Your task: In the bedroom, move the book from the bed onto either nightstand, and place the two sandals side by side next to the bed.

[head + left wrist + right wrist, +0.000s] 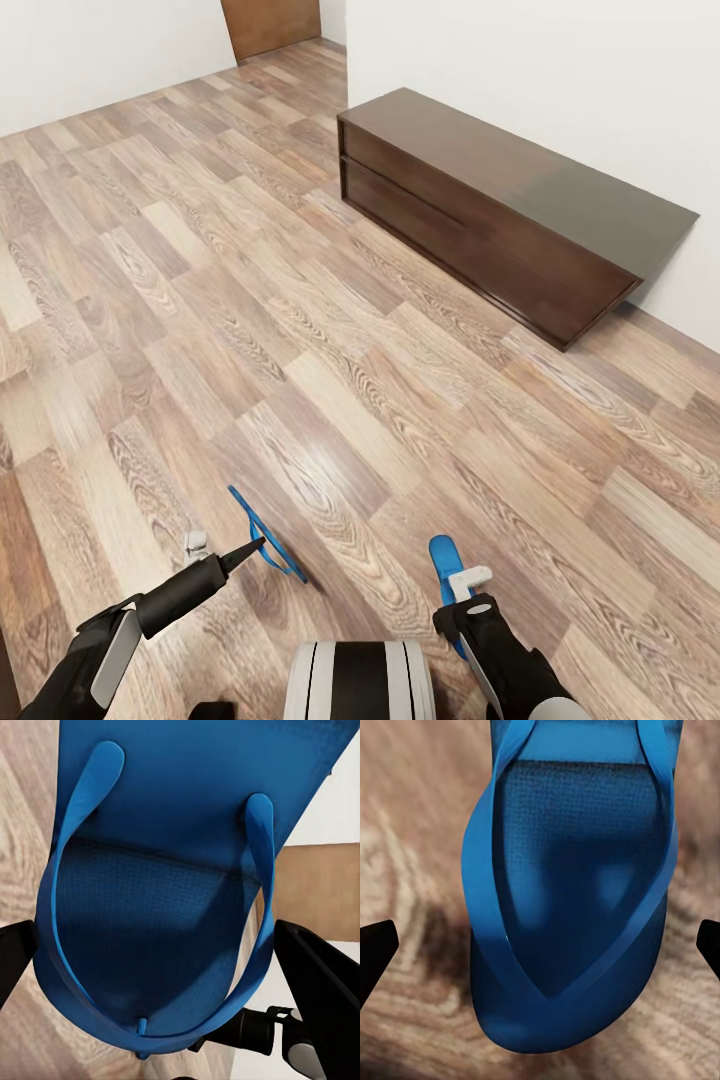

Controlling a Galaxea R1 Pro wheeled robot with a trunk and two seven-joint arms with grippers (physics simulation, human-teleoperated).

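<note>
A sandal rides in your left hand above the plank floor [300,330]: left hand [235,555] pinches one sandal [265,535], right hand [462,585] is open around the other sandal [443,560], dresser [510,215] ahead.

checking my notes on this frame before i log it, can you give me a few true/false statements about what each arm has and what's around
1. Only the left arm carries a blue sandal. True: the left gripper has one sandal and the right gripper is open around the other sandal.
2. The dark brown cabinet stands against the white wall. True.
3. A lamp stands on the cabinet. False: its top is bare.
4. The floor is grey carpet. False: it is wood plank.
5. The left sandal lies flat on the floor. False: in the head view it is tilted on edge, off the floor, at the left fingers.
</note>
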